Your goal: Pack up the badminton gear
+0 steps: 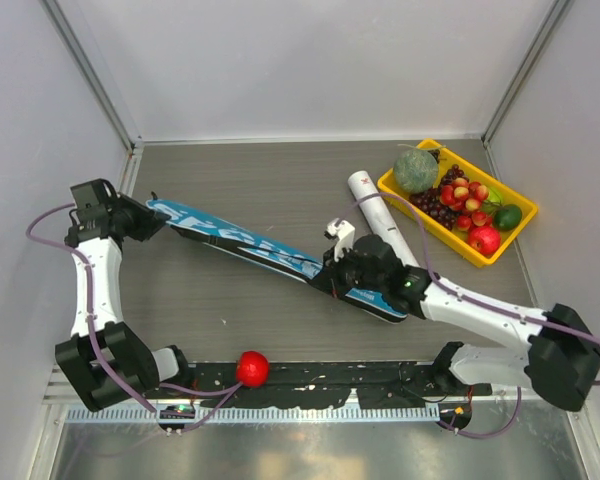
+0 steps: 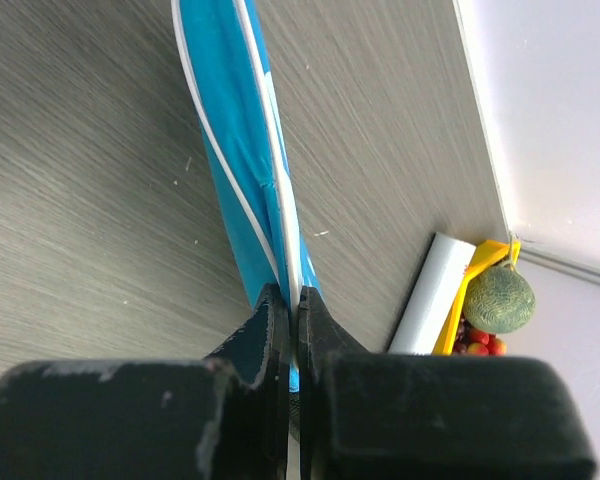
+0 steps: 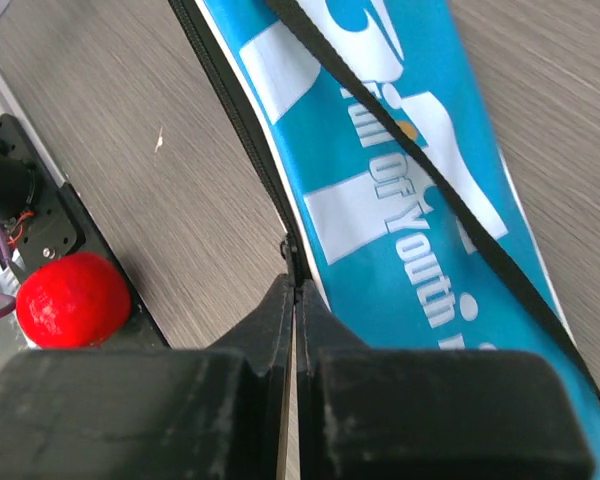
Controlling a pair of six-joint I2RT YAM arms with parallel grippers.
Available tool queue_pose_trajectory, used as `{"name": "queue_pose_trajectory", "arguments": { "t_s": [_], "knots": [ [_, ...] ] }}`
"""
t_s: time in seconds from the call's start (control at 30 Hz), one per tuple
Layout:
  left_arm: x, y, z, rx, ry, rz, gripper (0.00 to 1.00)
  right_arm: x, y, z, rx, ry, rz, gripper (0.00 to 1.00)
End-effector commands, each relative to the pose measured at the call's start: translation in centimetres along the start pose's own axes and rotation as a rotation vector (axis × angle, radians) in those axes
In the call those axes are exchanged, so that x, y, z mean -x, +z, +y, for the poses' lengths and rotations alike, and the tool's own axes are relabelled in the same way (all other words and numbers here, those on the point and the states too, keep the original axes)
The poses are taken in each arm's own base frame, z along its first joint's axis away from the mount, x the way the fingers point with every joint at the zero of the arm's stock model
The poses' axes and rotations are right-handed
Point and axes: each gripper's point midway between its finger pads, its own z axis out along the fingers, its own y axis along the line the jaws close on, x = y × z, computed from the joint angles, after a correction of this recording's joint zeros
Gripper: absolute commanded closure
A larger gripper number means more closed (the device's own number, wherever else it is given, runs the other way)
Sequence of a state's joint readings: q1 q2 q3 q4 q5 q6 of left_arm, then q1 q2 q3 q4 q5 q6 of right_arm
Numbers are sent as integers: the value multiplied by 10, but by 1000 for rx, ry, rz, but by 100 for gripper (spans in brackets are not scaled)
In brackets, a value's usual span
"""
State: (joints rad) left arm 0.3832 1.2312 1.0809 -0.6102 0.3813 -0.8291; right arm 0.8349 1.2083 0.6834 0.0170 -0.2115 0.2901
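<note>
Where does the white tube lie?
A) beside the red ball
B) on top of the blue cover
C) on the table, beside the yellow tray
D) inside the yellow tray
C: the white tube lies flat on the table, along the outer wall of the yellow tray, not inside it.

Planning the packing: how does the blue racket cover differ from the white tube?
The blue racket cover is flat, printed; the white tube is round, plain. The cover is far longer than the tube. The left end effector and right end effector grip the cover, not the tube. Only the tube lies on the table.
</note>
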Motion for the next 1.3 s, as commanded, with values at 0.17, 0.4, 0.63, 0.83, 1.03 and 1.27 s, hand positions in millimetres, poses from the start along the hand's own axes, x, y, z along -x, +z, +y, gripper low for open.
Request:
{"name": "queue_pose_trajectory", "arguments": {
  "t_s": [0.17, 0.4, 0.63, 0.83, 1.03, 1.27],
  "knots": [
    [40, 3, -15, -25, 45, -134, 100, -19, -48, -56, -311, 10, -70, 95],
    [50, 7, -14, 50, -27, -137, 100, -33, -67, -79, -430, 48, -113, 95],
    [73, 12, -36, 56, -23, -163, 100, -42, -91, -97, -550, 56, -117, 95],
    [72, 44, -80, -49, 112, -94, 90, -31, -87, -71, -398, 111, -182, 95],
    [57, 49, -61, 52, 171, -73, 36, -20, -66, -44, -247, 120, -148, 95],
    [52, 20, -5, 386, 330, -157, 13, -5, -54, -31, -184, 167, -190, 95]
  ]
}}
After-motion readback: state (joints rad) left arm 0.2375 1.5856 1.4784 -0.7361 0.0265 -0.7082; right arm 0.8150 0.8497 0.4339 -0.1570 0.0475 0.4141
